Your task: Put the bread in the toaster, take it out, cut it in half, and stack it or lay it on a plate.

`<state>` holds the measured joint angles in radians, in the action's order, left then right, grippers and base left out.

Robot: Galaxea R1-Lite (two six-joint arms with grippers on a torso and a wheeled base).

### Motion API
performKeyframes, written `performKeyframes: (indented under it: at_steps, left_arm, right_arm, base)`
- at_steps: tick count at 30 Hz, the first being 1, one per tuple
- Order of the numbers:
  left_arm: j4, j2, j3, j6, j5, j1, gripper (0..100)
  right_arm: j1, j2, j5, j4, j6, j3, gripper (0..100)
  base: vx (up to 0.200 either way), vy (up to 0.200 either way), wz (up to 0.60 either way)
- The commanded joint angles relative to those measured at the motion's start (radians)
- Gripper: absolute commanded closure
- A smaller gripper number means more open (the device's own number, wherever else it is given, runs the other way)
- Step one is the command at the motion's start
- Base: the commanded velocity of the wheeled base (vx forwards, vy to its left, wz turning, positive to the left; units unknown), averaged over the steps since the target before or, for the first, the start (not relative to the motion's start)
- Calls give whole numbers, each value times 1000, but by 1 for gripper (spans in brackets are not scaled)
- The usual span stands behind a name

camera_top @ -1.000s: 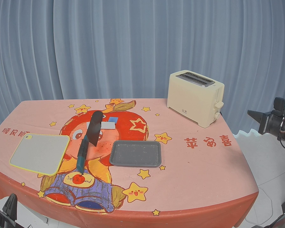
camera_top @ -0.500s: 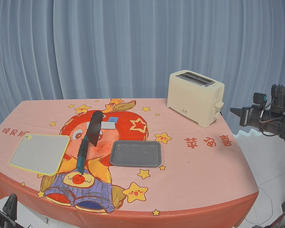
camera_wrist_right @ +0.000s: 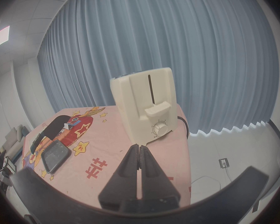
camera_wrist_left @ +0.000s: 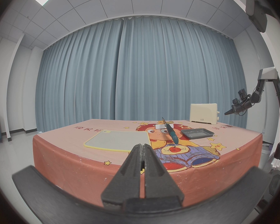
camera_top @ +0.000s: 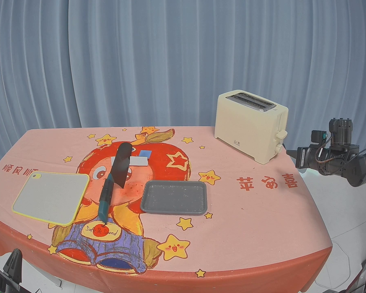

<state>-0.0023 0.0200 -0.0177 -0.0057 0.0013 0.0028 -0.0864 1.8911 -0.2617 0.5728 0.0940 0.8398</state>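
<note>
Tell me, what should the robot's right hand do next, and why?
Probably ease the right gripper forward to the lever on the toaster. The gripper is shut and hangs just beside the toaster, pointing at its lever end, not yet touching it.

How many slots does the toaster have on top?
2, side by side along the top of the toaster: the rear slot, and the front slot nearer the tray. The whole top shows, so none is hidden.
</note>
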Motion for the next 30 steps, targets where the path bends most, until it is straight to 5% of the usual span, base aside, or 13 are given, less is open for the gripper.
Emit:
performKeyframes:
  at_steps: [1,6,30]
  left_arm:
    - [-1,1,18,0,0,2,100]
    - [-1,1,18,0,0,2,100]
    - [-1,1,18,0,0,2,100]
  right_arm:
    - [-1,49,16,1,3,24,100]
    - [-3,86,44,12,44,73,100]
    - [-7,168,110,113,78,124,100]
  base:
    - [0,0,0]
    - [0,0,0]
    - [0,0,0]
